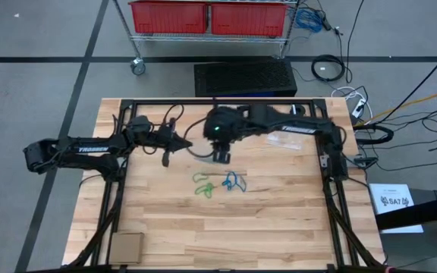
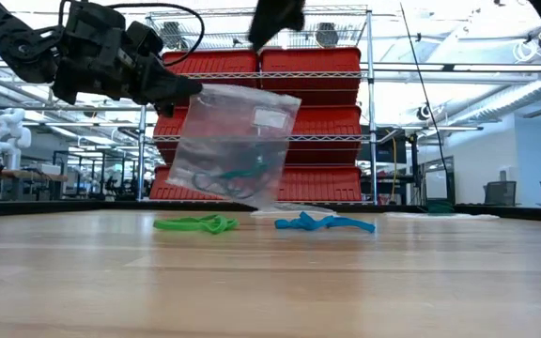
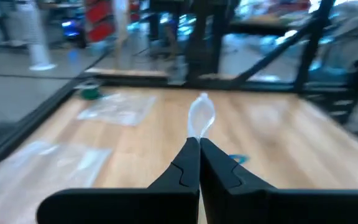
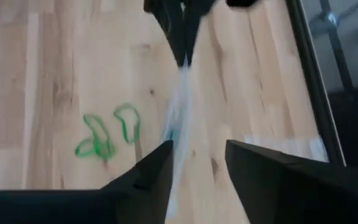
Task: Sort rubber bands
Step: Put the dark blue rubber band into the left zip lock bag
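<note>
Left end effector (image 2: pixel 181 91) pinches bag (image 2: pixel 238 141) above rubber bands (image 2: pixel 195 223)

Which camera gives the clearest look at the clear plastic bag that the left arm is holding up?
The low view: the clear plastic bag hangs broadside above the table, pinched at a corner by the left end effector, rubber bands visible inside. The left wrist view shows only a pinched tip, the right wrist view shows it edge-on, and the high view barely shows it.
</note>
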Motion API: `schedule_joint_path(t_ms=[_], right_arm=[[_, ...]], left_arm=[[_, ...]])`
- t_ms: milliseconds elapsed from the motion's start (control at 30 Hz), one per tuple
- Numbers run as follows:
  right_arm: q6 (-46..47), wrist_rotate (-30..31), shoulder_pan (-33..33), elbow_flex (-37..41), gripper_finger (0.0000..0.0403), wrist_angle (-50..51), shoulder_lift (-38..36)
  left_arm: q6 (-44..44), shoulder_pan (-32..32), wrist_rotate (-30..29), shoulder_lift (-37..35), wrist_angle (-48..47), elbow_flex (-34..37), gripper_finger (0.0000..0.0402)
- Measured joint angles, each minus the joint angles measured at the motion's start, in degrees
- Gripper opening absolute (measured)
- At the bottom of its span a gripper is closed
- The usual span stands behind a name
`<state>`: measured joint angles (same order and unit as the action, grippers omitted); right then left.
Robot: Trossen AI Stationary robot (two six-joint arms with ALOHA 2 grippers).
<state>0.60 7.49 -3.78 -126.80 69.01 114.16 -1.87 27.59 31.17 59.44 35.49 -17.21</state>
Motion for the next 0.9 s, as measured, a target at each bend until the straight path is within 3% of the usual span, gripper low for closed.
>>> schedule_joint_path(t_ms=[200,300,500,600,800,900], right_arm=[[-1.09,0.23,-0.83,2.14,0.0020,8.14,-1.36],[-2.16,-3.25,-1.09,10.07,0.0009,5.91,-2.17],[-1.67,-12.64,-1.58,38.07,0.0001,-19.45,-10.22],[2.23,-13.86,-1.87,49.80,0.0001,-31.90,-14.97],[9.46,-13.81,-1.76,65.44,0.0000,-47.98,-22.66],[11.69,-13.79,-1.74,70.29,0.0000,-51.62,-25.03]], left_arm=[[-3.66,0.04,-13.46,0.00,-3.75,0.00,0.0001],[-4.92,0.07,-17.70,-0.32,-4.29,-0.22,0.0001],[-12.12,-0.39,-24.85,-3.78,-18.77,-8.07,0.0001],[-14.66,-1.32,-28.15,-4.90,-28.16,-13.26,0.0001],[-16.34,-4.16,-44.90,-4.88,-42.78,-16.63,0.0001],[-11.94,-4.04,-48.12,-4.77,-47.86,-16.52,0.0001]])
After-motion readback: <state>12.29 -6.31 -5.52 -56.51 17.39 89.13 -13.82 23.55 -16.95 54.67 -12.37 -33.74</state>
